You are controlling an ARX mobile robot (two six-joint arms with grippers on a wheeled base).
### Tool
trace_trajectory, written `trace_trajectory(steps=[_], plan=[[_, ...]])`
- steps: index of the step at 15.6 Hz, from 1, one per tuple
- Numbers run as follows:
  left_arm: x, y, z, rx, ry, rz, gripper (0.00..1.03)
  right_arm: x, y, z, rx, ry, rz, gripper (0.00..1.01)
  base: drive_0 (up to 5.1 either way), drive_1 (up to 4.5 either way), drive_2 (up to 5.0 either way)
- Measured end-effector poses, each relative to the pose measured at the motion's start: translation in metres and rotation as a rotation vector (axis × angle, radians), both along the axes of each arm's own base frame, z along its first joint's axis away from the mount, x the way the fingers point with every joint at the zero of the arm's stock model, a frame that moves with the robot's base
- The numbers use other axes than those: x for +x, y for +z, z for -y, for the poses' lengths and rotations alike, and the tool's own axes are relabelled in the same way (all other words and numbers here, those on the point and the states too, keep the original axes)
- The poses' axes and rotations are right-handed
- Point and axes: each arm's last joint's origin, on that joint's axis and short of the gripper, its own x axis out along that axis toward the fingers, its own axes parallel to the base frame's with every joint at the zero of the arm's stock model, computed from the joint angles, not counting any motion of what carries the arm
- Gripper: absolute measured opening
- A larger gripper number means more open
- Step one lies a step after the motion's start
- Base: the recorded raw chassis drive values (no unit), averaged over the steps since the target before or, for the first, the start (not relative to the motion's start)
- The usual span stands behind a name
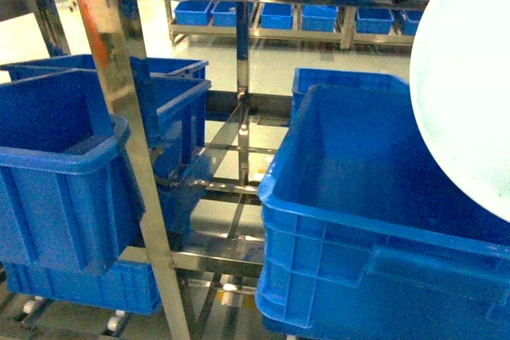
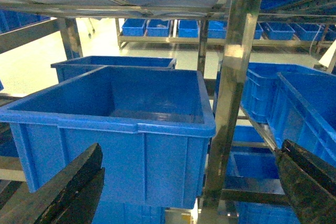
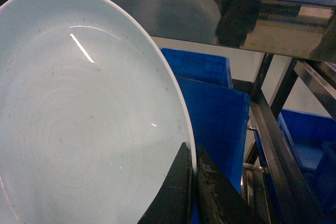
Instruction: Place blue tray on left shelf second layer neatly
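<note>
No legible labels or writing on any view. My right gripper (image 3: 191, 182) is pinched closed on the rim of the blue tray (image 3: 79, 119), holding it tilted on edge, raised above the big blue crate (image 1: 374, 220) on the right. The tray is cut off at the frame edge in the head view. Left gripper (image 2: 184, 192) has its fingers (image 2: 68, 192) spread wide, gripping nothing, facing a crate (image 2: 115, 129) beside the steel upright (image 2: 231, 77).

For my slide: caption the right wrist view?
Right gripper pinching pale blue tray by its rim beside blue crates.
</note>
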Motion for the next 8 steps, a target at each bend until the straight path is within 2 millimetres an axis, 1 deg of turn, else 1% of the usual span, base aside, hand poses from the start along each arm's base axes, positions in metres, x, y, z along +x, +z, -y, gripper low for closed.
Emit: trace_trajectory(steps=[8], plan=[[0.0000,0.0000,0.0000,0.000,0.000,0.000,0.98,0.0000,0.0000,0.0000,0.000,0.000,0.000,0.02,-2.2,-2.16,-2.2]])
